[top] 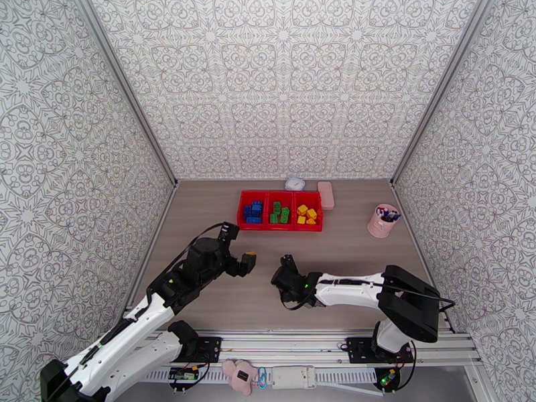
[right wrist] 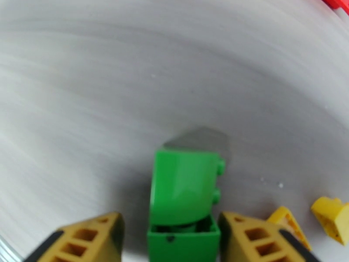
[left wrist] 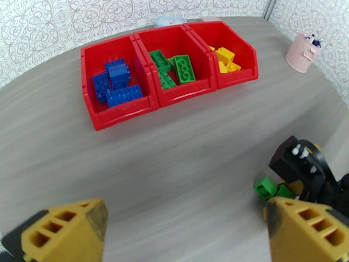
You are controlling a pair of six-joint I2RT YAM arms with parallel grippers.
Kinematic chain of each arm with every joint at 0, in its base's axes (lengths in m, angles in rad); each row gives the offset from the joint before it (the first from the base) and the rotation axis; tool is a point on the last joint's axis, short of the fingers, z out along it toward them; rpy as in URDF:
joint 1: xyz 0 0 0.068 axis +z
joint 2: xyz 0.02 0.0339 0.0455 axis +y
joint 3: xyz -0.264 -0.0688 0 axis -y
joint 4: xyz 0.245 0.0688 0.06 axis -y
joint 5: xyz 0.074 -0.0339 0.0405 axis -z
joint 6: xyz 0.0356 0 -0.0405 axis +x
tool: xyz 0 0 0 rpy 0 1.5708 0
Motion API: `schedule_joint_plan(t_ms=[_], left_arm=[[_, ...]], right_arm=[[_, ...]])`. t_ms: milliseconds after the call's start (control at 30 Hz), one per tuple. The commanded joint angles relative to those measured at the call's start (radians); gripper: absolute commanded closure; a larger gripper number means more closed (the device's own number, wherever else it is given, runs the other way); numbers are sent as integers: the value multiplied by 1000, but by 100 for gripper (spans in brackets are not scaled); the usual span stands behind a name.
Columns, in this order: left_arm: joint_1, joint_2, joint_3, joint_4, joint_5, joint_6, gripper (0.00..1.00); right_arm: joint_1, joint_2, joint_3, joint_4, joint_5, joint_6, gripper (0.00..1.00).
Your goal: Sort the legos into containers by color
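The red three-bin tray (top: 280, 226) stands at the table's far middle, with blue legos (left wrist: 115, 84) in the left bin, green legos (left wrist: 174, 68) in the middle one and yellow legos (left wrist: 224, 60) in the right one. My right gripper (right wrist: 170, 219) is low over the table and open. A loose green lego (right wrist: 185, 197) lies between its fingers, close to the right finger (right wrist: 257, 236) and with a gap on the left. Two yellow legos (right wrist: 331, 215) lie just to its right. My left gripper (left wrist: 185, 215) hovers wide open with nothing in it, left of the right gripper (top: 285, 266).
A pink pen cup (top: 382, 221) stands at the right. A pink case (top: 326, 194) and a small white object (top: 295, 184) lie behind the tray. Patterned walls close in the table on three sides. Bare tabletop stretches between the tray and the arms.
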Motion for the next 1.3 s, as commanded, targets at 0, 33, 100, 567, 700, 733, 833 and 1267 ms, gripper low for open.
schedule_joint_plan(t_ms=[0,33,100,567,700,733,833,1267], left_arm=[[-1,-12,-19,19,27,21,0],[-2,-12,-20,19,26,22,0],[-5,-11,-21,22,26,26,0],[-54,-28,-44,72,38,68,0],[-68,-43,-60,103,47,75,0],[-70,-46,-71,121,52,75,0],[-83,-51,-103,187,81,77,0],[-131,-31,-161,318,121,119,0]], right_arm=[[-5,-3,25,-11,-2,0,54],[-4,-10,22,-6,-2,-2,57],[-4,-25,16,11,-3,-10,64],[-61,-165,23,142,30,-108,70],[-117,-160,66,167,22,-173,70],[-134,-155,73,181,15,-187,70],[-194,-126,109,209,-18,-220,70],[-358,36,304,263,-113,-345,70]])
